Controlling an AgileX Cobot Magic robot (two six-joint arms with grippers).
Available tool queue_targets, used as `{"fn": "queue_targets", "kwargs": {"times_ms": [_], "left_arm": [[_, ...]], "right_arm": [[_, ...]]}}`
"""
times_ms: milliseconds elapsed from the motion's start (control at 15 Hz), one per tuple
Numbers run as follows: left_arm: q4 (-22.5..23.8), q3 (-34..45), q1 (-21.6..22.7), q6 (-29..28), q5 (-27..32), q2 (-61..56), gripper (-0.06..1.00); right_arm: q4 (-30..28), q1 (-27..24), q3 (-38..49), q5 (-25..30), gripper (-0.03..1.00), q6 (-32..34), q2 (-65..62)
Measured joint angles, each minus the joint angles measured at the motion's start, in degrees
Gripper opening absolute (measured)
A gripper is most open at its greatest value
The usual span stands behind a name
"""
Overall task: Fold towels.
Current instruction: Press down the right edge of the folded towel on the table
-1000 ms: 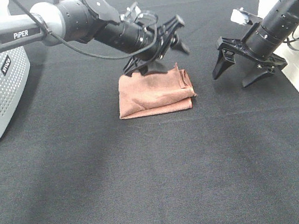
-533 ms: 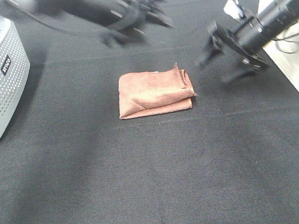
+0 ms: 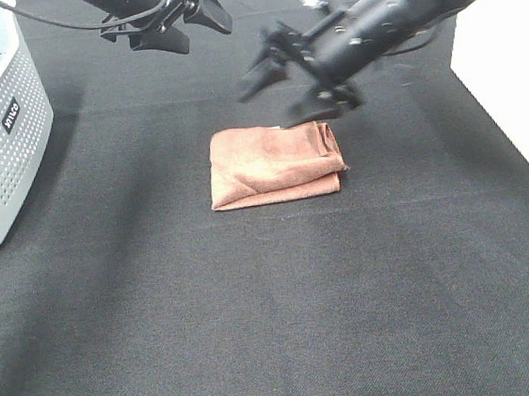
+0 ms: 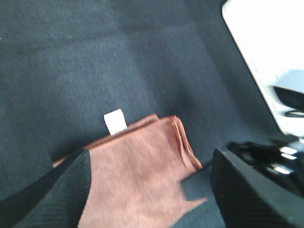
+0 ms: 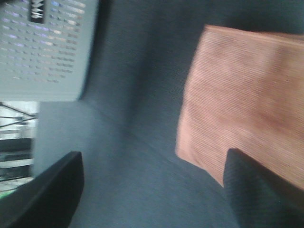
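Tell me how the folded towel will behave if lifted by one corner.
The towel lies limp in loose layers, so it would probably droop and unfold. Pushed across the black fabric tabletop, it likely bunches rather than slides.

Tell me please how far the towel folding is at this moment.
Done, it seems: the reddish-brown microfibre towel lies on the black tabletop as a compact folded rectangle. In hand: nothing; the left gripper is raised away, the right gripper hovers at the towel's far edge, both with jaws open. Left: perhaps one tidy-up or putting it away; I cannot tell.
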Motion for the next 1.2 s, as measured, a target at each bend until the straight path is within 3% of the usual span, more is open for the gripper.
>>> {"fn": "queue_targets", "kwargs": {"times_ms": [200,600,733,1200], "left_arm": [[0.06,0.0,0.0,0.0,1.72,0.0,0.68],[0.17,0.0,0.0,0.0,4.07,0.0,0.68],[0.17,0.0,0.0,0.0,4.64,0.0,0.68],[0.23,0.0,0.0,0.0,6.88,-0.8,0.68]], "right_arm": [[1.89,-0.97,-0.57,0.97,0.74,-0.63,5.27],[-4.98,-6.19,-0.63,2.64,0.74,1.49,5.96],[-11.06,-7.45,-0.63,2.64,0.74,3.78,5.96],[-14.78,-6.13,-0.63,3.27,0.74,4.53,-2.64]]}}
